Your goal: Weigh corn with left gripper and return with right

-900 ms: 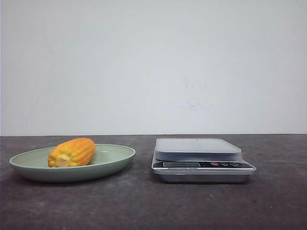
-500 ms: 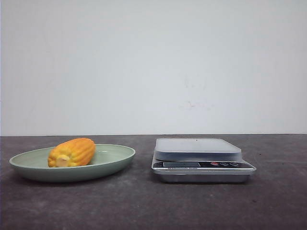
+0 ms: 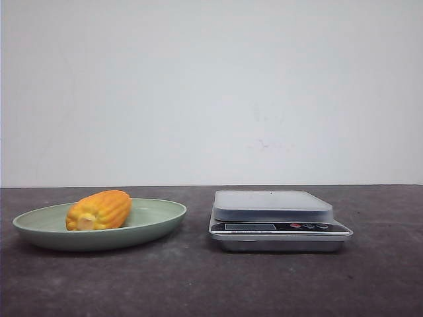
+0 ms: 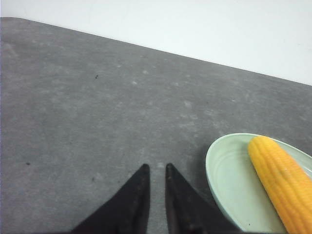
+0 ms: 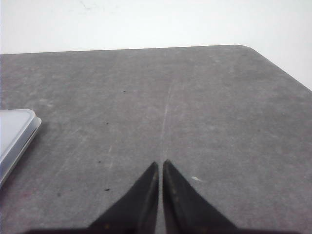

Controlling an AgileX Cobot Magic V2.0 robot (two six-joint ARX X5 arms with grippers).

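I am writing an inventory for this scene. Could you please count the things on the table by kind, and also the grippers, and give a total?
Corn: 1
Green plate: 1
Kitchen scale: 1
Grippers: 2, the left gripper and the right gripper, both empty with fingertips close together
Total: 5

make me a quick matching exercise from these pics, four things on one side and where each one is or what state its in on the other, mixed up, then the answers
Things:
1. corn
2. scale
3. left gripper
4. right gripper

Place or state:
A. jaws shut, over bare table with the edge of the scale off to one side
B. lying on its side in the pale green plate
C. nothing on its platform, standing to the right of the plate
D. jaws nearly together with a narrow gap, over the table beside the plate's rim

Pairs: 1-B, 2-C, 3-D, 4-A
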